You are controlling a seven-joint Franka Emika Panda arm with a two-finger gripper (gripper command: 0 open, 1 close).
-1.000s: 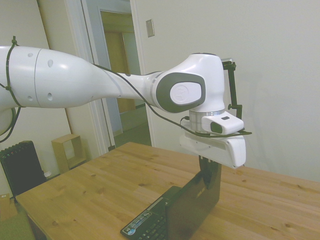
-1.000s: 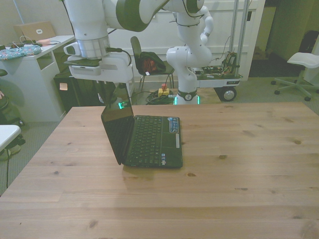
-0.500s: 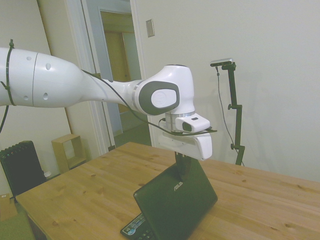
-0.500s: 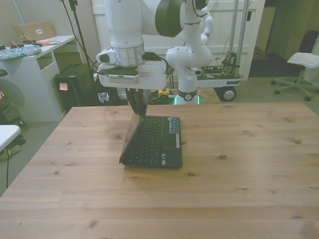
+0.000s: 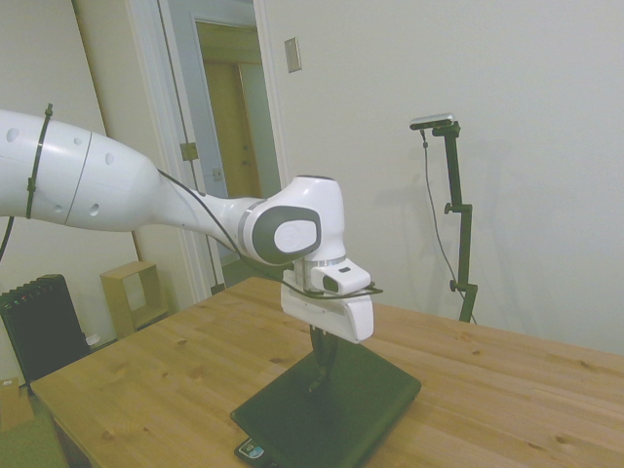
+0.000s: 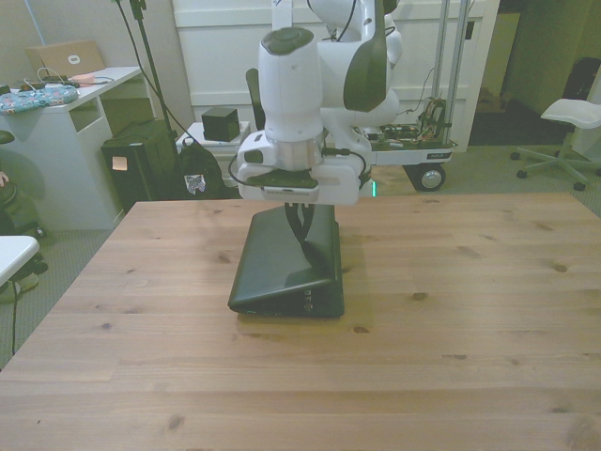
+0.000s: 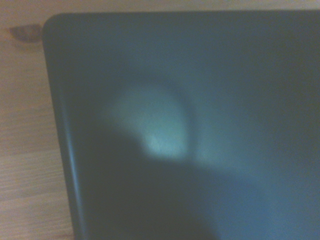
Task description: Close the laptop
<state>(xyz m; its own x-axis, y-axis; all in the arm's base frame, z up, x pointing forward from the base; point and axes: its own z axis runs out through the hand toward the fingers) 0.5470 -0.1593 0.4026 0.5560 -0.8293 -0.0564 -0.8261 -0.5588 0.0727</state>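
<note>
Item 1: black slim laptop w/ matte dark lid (image 5: 336,405) (image 6: 282,258) (image 7: 200,100). Flat rectangular slab, rounded corners, low-sheen finish; wrist view shows soft pale glare patch on lid, one rounded corner and straight edge over wood. Lid tilted low over base, nearly shut; narrow wedge gap visible at edge facing front camera. Small bluish sticker (image 5: 250,450) peeks out at base corner in side view. Location: near tabletop's far edge in front view, slightly toward front view's left.

Item 2: white end effector (image 5: 322,359) (image 6: 302,230) on white glossy arm, dark fingers pointing down, tips touching lid's upper surface. Fingers appear close together, nothing gripped between them; exact gap cannot tell.

Item 3: light pine plank tabletop (image 5: 507,390) (image 6: 451,310) (image 7: 25,150), visible knots and grain, straight edges. Wide bare wood on all sides of laptop except front view's far side; most room toward front view's right and near edge.
</note>
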